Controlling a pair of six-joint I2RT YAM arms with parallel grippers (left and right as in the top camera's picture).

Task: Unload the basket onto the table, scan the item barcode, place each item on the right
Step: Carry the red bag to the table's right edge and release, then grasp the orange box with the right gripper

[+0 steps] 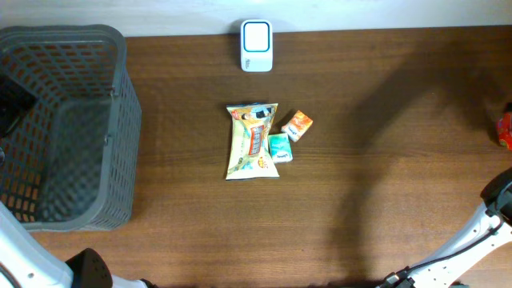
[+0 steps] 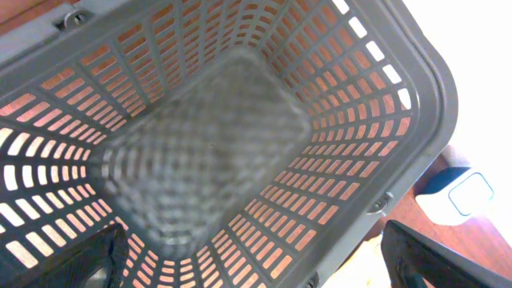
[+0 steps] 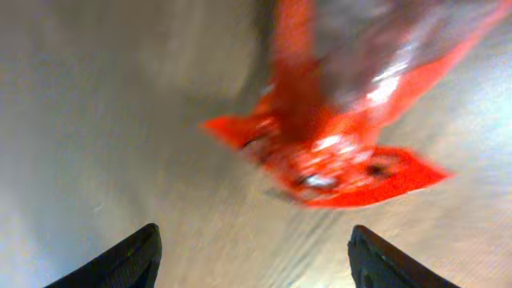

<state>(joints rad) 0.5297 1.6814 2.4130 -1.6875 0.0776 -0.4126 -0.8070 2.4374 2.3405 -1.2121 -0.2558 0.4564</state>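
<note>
1 grey basket (image 1: 128,144) is seen at the left end of the brown table (image 1: 384,200), and 1 white scanner (image 1: 257,46) at the far edge, mid-table. 3 packets are grouped at the centre: 1 yellow snack bag (image 1: 253,141), 1 teal packet (image 1: 279,147) touching its right edge, and 1 orange packet (image 1: 298,125) just beside the teal one. 1 red packet (image 1: 505,130) is found at the right edge of the overhead view, well apart from the scanner.

2 arms are present. The left arm is held over the basket, its camera looking down into it; the left gripper (image 2: 256,252) is spread wide with nothing between its fingers. The right arm is extended from the lower right toward the red packet. The right gripper (image 3: 254,248) is spread apart, with nothing pinched; the packet is shown blurred beyond the fingertips, and whether it rests flat cannot be told.
</note>
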